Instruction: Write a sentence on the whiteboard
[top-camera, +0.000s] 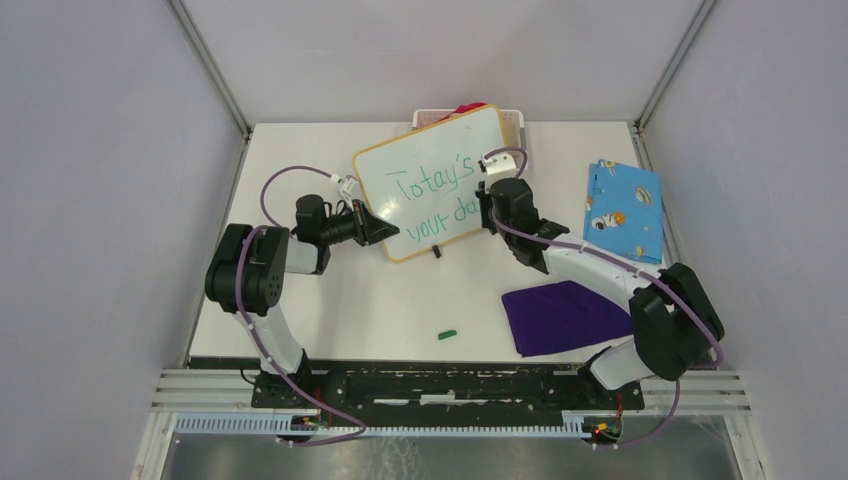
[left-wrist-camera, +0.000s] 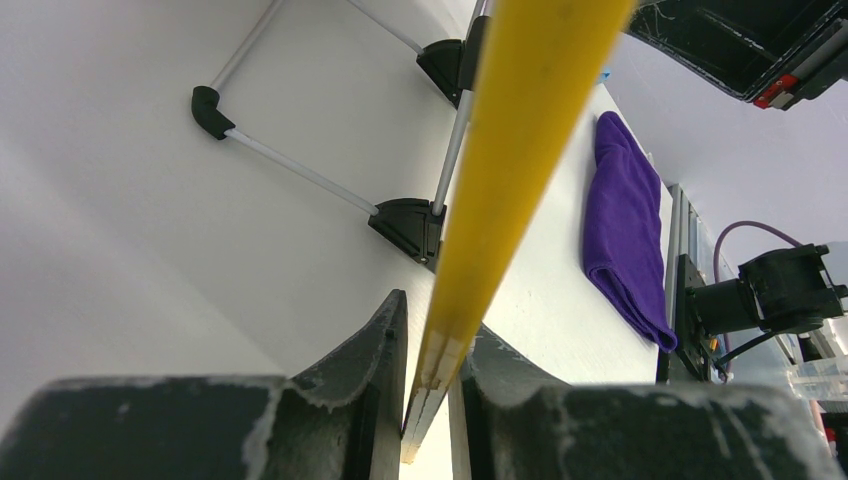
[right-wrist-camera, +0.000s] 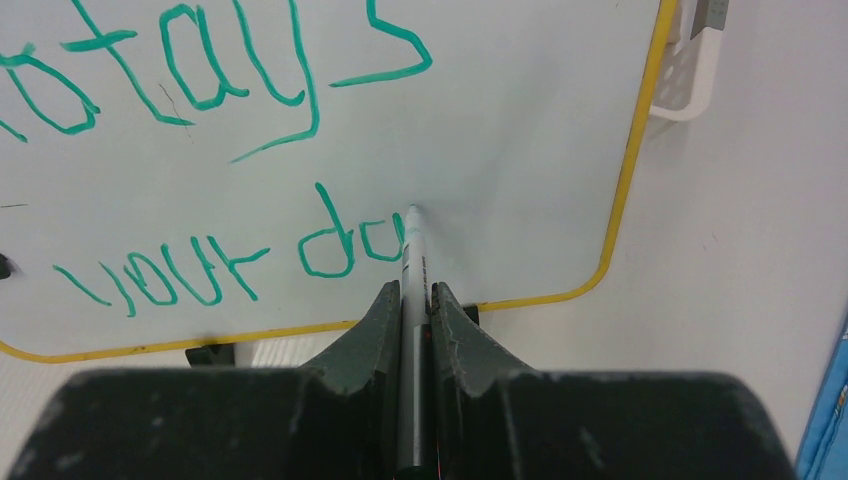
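Whiteboard: stood tilted at the far middle of the table, just in front of a white basket.
Sentence: written in green on two lines, "Totay's" above "your da".
Left gripper: clenched on the whiteboard's yellow frame at its left edge, the frame wedged between both fingers.
Right gripper: clenched on a marker, whose tip is pressed to the whiteboard just right of the last letter.
Purple cloth: laid folded at the near right.
Patterned blue cloth: laid at the far right.
Small green piece: laid alone near the front edge.
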